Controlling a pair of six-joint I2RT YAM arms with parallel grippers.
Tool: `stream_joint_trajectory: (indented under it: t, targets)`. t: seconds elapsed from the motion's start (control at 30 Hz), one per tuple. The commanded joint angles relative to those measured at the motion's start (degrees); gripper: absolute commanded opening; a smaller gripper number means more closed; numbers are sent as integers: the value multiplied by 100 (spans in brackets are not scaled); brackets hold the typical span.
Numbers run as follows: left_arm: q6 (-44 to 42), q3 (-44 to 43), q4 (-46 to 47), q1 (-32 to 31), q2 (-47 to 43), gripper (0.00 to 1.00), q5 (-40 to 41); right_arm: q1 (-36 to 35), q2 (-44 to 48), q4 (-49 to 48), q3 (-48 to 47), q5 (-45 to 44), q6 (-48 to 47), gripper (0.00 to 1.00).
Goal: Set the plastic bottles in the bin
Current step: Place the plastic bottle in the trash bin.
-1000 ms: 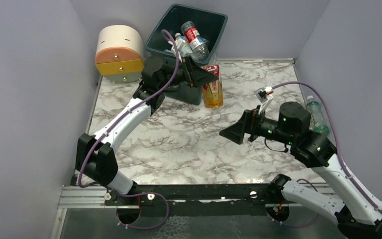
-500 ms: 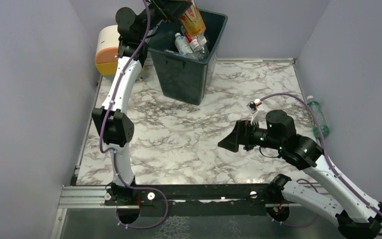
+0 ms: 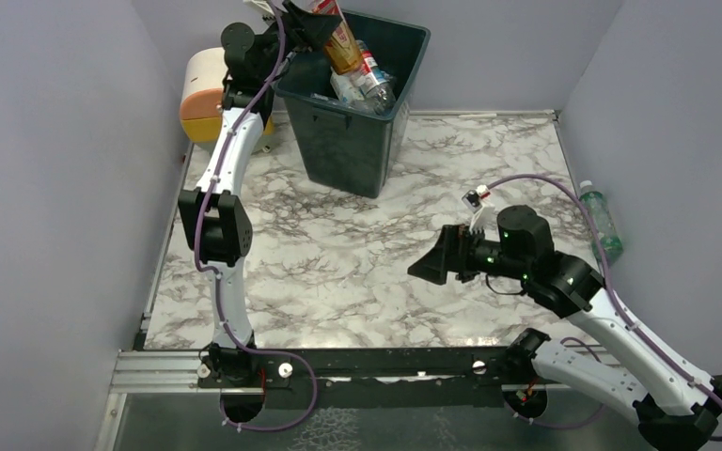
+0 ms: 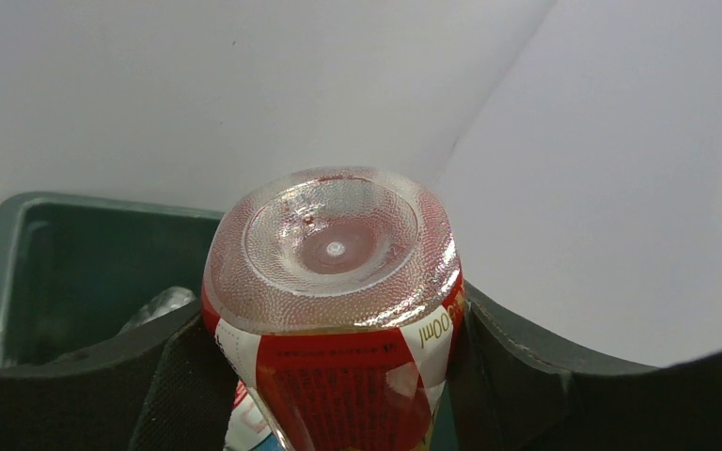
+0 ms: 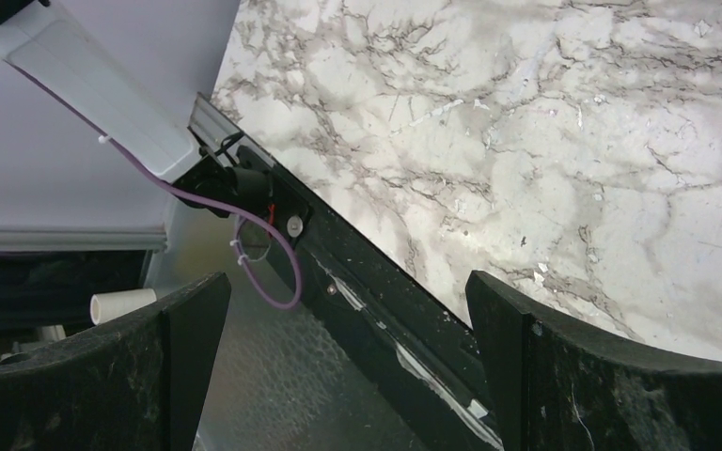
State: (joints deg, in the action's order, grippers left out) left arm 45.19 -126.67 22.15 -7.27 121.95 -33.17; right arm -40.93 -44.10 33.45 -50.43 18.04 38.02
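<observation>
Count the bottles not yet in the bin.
2: orange bottle held by the left gripper above the bin; green bottle beside the right wall. Others may be hidden.

We see a rounded cream and orange plastic drawer unit (image 3: 197, 89) in the far left corner of the white, grey-veined marble tabletop (image 3: 338, 254), against plain lilac-grey walls (image 3: 47, 188).

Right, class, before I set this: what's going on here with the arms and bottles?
The left gripper is shut on an orange bottle with a red and white label, holding it tilted above the dark green bin, which already has several bottles inside. The right gripper hangs open and empty over the marble table. One green bottle lies at the table's right edge by the wall, not yet binned.
</observation>
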Motion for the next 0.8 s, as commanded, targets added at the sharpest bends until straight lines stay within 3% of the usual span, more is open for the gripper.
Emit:
stream_joint_trajectory:
  t: [0.0, 0.07, 0.1, 0.13, 0.27, 0.5, 0.77]
  targets:
    - [-505, 376, -24, 23, -91, 76, -67, -36, -173, -162, -66, -74, -19, 99]
    - [-576, 374, -115, 39, -50, 82, -178, -38, -293, -111, -107, -115, -102, 99]
    - [-625, 322, -199, 40, -22, 94, -217, -38, -333, -83, -115, -162, -117, 99]
    - [-670, 230, -319, 38, 9, 99, -243, -38, -370, -50, -107, -232, -119, 99]
    - [-903, -109, -848, 41, 32, 99, -284, -38, -553, 301, -227, -709, -144, 99]
    - [-987, 138, -1195, 142, -670, 99, -370, -36, -1142, 1077, -590, -1958, -20, 99]
    - [-607, 1888, -865, 397, -2481, 99, -924, -28, -2256, 2500, -1465, -4121, 841, 99]
